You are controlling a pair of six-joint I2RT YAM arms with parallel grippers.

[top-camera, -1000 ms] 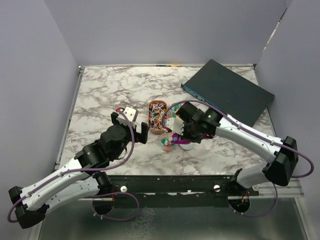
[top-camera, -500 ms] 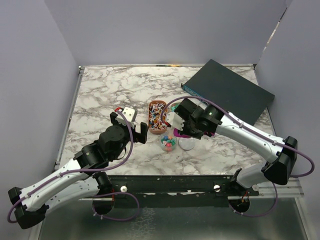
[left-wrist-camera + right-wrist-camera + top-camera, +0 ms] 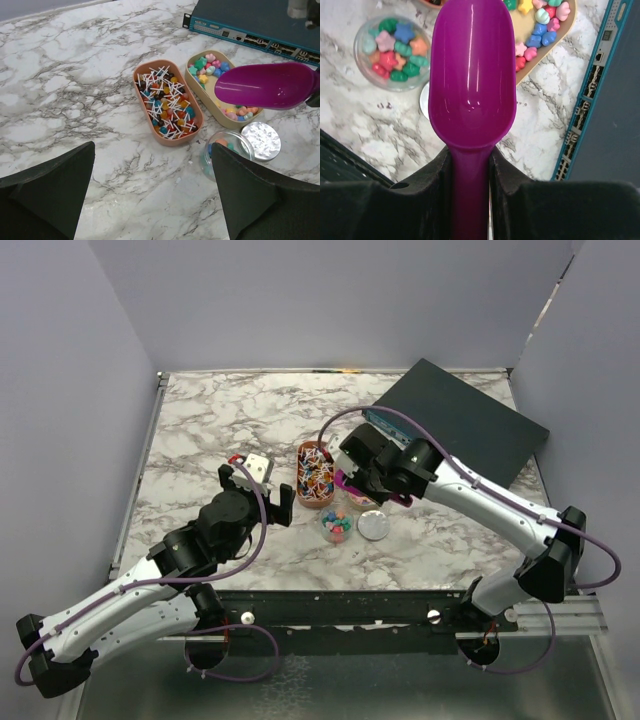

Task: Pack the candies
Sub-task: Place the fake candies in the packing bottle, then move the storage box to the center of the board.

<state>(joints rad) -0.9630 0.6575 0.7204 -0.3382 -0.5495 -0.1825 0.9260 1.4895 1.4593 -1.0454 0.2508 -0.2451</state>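
Scoop (image 3: 471,75): empty, hollow up, handle clamped in right gripper (image 3: 470,167); poised for another dip.
Candies (image 3: 542,25): mostly in tan tray (image 3: 202,95) at one o'clock; some in jar (image 3: 358,47) at ten.
Lid (image 3: 264,140): off, beside jar, mouth free for filling.
Left gripper (image 3: 150,197): spread wide, empty, parked at nine o'clock.

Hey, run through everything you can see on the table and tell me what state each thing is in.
Scoop: empty, held level.
Jar: open, partly filled with candies.
Lid: off, flat beside jar.
Beige tray: partly filled with candies.
Orange tray: full of small colourful bits.
Left end effector: open, empty.
Right end effector: shut on scoop.
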